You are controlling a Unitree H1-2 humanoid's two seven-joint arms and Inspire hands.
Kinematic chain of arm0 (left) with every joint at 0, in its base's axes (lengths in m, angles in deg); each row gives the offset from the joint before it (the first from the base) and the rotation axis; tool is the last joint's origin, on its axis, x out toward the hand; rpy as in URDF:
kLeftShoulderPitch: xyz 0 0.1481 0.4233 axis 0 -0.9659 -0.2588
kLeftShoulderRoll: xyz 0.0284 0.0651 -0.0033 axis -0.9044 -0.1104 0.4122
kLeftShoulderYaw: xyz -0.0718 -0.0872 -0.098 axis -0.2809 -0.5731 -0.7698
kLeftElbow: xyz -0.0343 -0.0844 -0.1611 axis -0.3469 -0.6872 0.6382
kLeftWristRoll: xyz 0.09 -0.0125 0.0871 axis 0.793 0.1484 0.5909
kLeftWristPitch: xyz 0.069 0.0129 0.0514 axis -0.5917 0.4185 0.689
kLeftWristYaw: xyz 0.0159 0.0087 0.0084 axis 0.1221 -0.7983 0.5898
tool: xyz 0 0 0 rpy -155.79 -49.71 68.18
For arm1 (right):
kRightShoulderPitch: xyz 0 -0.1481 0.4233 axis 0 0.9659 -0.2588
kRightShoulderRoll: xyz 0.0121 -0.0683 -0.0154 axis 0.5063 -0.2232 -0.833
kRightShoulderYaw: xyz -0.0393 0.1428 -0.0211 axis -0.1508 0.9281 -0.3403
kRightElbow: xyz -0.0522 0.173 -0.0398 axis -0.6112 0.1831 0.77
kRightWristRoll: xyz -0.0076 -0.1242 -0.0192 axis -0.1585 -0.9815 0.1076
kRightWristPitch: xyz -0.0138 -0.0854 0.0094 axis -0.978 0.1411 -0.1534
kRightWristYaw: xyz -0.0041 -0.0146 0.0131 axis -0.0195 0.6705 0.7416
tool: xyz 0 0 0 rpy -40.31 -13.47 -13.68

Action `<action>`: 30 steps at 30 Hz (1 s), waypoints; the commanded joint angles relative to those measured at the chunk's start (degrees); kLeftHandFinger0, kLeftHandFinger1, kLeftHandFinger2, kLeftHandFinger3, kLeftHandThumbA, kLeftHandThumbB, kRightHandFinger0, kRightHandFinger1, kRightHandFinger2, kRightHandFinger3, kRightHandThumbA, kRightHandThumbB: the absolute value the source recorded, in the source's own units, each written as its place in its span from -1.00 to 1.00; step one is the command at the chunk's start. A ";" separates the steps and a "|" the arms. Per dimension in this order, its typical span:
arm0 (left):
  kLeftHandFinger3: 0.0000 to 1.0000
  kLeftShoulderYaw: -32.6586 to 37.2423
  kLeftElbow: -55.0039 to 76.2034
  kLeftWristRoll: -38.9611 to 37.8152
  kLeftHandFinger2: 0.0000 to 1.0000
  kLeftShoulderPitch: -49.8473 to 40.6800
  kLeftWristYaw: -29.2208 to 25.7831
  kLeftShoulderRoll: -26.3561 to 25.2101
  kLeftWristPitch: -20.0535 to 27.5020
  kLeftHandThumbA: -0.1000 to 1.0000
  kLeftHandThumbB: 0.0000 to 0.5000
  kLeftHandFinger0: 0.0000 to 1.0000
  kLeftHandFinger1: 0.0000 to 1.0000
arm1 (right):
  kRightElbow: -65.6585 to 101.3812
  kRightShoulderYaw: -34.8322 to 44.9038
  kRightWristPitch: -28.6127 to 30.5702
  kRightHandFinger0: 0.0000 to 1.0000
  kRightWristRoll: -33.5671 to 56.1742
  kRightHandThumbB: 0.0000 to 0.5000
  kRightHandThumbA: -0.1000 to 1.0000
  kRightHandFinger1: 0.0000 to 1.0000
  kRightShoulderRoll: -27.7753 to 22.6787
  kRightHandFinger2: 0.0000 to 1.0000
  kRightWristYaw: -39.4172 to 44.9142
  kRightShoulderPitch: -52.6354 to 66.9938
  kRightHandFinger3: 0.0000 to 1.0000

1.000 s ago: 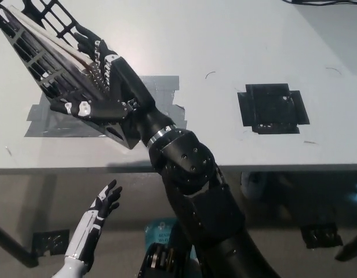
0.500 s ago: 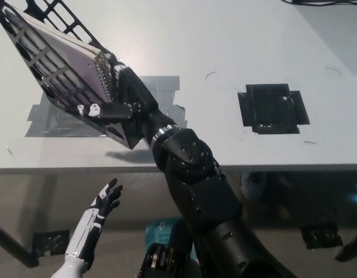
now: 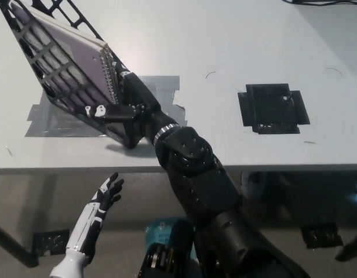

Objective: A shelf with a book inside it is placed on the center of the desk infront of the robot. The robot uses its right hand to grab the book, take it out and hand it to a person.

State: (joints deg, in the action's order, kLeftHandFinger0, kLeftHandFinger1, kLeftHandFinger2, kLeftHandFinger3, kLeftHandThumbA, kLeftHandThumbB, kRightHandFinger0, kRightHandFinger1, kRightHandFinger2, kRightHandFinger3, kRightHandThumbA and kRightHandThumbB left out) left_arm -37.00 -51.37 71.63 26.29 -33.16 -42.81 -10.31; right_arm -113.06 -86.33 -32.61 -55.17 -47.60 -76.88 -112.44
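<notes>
Pale grey desk (image 3: 236, 52) fills most of my head view, its near edge running across the frame just below the middle. At upper left I see the black lattice shelf (image 3: 48, 75) lying tilted over patches of grey tape (image 3: 51, 119), one end reaching the top-left corner of the picture and the other near the desk's front edge. My black right hand (image 3: 117, 101) is pushed into the shelf's near end, fingers open at the spiral-bound notebook with the purple-grey cover (image 3: 74, 55), which sits inside the lattice with its wire spine (image 3: 108, 72) toward the hand. The black forearm slopes up and left from the bottom right, crossing the desk edge. Right of the shelf the desktop lies bare as far as a square of black tape (image 3: 273, 108). My white left hand (image 3: 107, 195) hangs below the desk edge at lower left, fingers spread, holding nothing.
</notes>
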 commanded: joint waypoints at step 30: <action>1.00 0.35 2.26 1.90 1.00 1.81 0.52 -0.78 -0.30 1.00 0.04 1.00 1.00 | -5.16 1.05 4.88 1.00 0.75 0.21 0.99 1.00 0.24 1.00 0.38 -8.37 1.00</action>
State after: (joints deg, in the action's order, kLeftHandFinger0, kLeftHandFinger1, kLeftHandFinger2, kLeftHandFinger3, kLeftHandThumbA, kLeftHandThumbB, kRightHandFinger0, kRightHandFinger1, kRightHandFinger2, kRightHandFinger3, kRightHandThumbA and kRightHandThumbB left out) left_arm -36.89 -51.35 72.29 27.15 -32.94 -42.84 -10.87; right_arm -116.06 -86.26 -31.28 -55.18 -47.86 -76.55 -115.76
